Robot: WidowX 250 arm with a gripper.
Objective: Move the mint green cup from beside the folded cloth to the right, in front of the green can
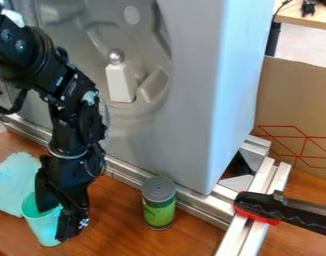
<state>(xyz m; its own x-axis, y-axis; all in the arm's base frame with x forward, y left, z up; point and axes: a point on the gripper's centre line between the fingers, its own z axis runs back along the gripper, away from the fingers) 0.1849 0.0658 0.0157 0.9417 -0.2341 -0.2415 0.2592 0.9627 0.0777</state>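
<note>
One robot arm (75, 102) enters at the upper left, bends, and descends almost vertically to one gripper (57, 223), whose two fingers are spread: one at the mouth of the single turquoise cup (43, 229), the other beside its right side. The cup stands at the front left of the wooden tabletop (115, 222), near one pale turquoise cloth (12, 182). One green can (159, 212) stands upright to the right; one black-and-red tool (269, 207) lies across the metal rails (244, 232).
</note>
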